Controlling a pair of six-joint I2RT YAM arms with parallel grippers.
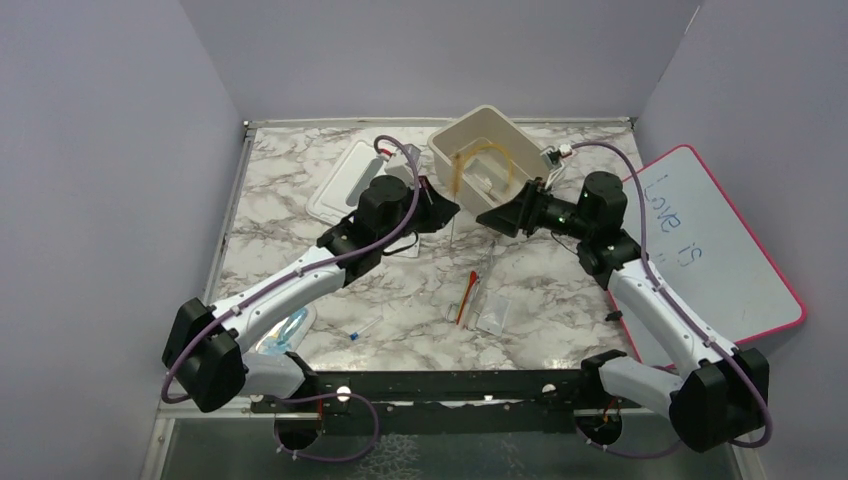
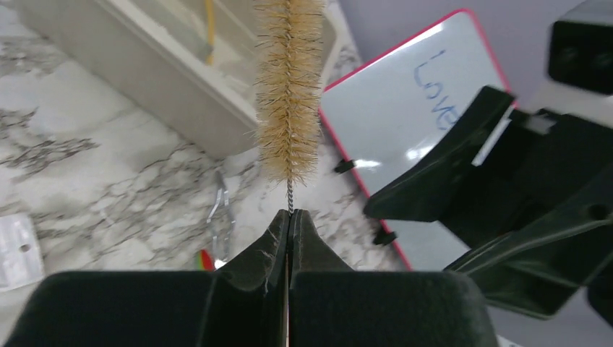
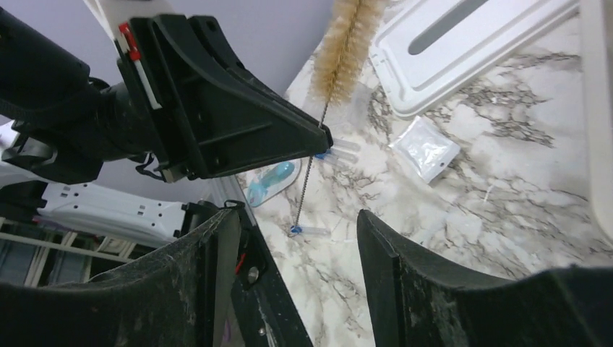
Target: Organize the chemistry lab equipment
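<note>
Left claw (image 2: 290, 217): nearest the left wrist camera, its two fingers pressed together on the thin wire stem of a brush; it hangs just to the left of the bin's near corner.
Right claw (image 3: 296, 217): fingers spread apart with nothing between them, just to the right of the bin's near corner, pointing at the left claw.
Tabletop (image 1: 290, 210): marble-patterned, carrying the bin and the loose items.
Whiteboard (image 1: 715, 250): pink-edged with blue writing, lying well to the right of the bin.
Bin (image 1: 495, 125): cream plastic, open at the top, standing at the far middle of the tabletop.
Lid (image 1: 345, 178): white, flat, just to the left of the bin.
Brush (image 2: 289, 87): tan bristle head sticks out past the left claw's fingertips toward the bin; the wire tail runs out the other side, down toward the tabletop.
Tubing (image 1: 459, 172): amber, curled inside the bin.
Packets (image 1: 493, 315): clear, flat, well in front of the bin, beside the dropper.
Dropper (image 1: 468, 292): red-tipped, lying well in front of the bin.
Tongs (image 2: 219, 213): thin metal, lying in front of the bin.
Blue-capped piece (image 1: 358, 333): tiny, in front of the bin and off to its left.
</note>
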